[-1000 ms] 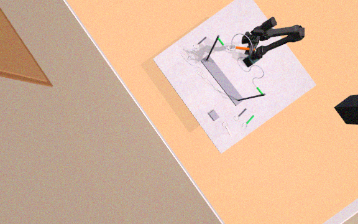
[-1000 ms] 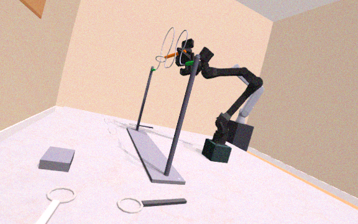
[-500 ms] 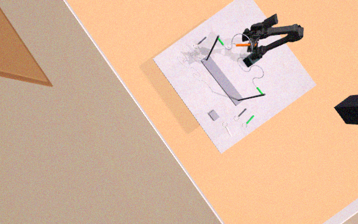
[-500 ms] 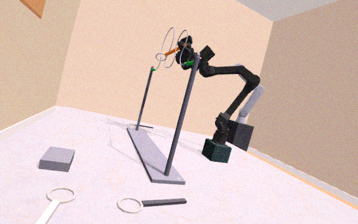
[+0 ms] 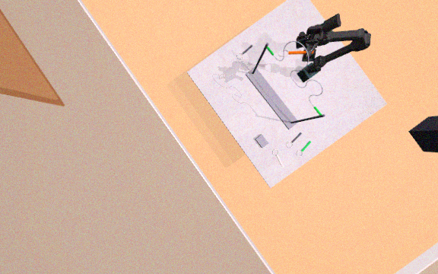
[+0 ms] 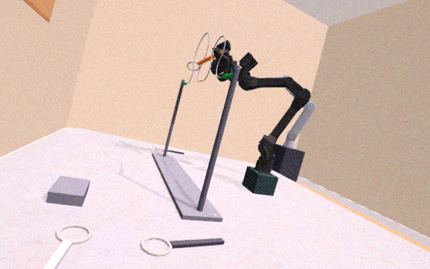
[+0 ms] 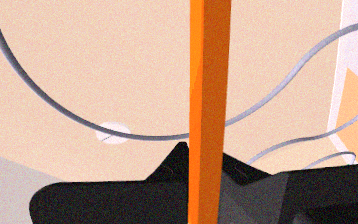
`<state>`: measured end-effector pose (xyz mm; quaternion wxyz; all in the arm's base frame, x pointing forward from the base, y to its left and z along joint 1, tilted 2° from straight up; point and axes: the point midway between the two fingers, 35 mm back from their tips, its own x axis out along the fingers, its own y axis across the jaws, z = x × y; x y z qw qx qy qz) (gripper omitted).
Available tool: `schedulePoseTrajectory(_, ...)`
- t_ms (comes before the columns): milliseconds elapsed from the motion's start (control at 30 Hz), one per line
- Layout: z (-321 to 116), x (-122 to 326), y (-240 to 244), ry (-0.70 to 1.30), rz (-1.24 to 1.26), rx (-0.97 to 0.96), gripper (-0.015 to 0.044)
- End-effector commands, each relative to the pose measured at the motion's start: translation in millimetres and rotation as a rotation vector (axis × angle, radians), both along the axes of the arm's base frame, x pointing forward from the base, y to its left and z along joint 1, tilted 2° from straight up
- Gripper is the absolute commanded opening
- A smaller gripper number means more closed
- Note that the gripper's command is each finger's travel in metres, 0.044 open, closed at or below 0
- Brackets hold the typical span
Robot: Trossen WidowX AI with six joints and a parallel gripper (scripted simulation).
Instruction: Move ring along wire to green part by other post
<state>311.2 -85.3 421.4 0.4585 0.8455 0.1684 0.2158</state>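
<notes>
I name everything from the slim dark grey post (image 5: 260,58) (image 6: 173,117), the one farther off in the exterior view. My black two-fingered gripper (image 5: 310,52) (image 6: 219,55) (image 7: 189,149) is closed narrow on the long orange square-edged handle (image 5: 296,52) (image 6: 205,59) (image 7: 207,90), well apart from that post and out to its side. Gripping away from the ring gives my bulky fingers some room beside the wire (room I would gladly have more of).

The small thin grey ring (image 6: 192,66) is at the handle's free end, above and near the same post, past its short green sleeve (image 5: 270,50) (image 6: 184,84). The thin curly grey wire (image 5: 322,90) (image 6: 207,33) (image 7: 155,138) appears to run up through it, though I cannot tell how much gap remains on each side.

The handle tilts, the ring end lower; I judge that this keeps the ring roughly across the climbing wire. Most of the travel seems left, since the other green sleeve (image 5: 318,111) (image 6: 227,75) lies well apart from my landmark post, beyond the loops. Next I should climb in small steps, turning as the wire bends; a late turn could bring ring, handle or fingers against grey.
</notes>
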Motion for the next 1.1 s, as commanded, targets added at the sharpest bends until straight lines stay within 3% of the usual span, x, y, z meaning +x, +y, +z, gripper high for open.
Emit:
schedulePoseTrajectory(0,2.3,0.3,-0.7,-0.003,0.003,-0.038,-0.015)
schedulePoseTrajectory(1067,-3.3,0.2,2.2,0.01,0.017,-0.311,-0.015)
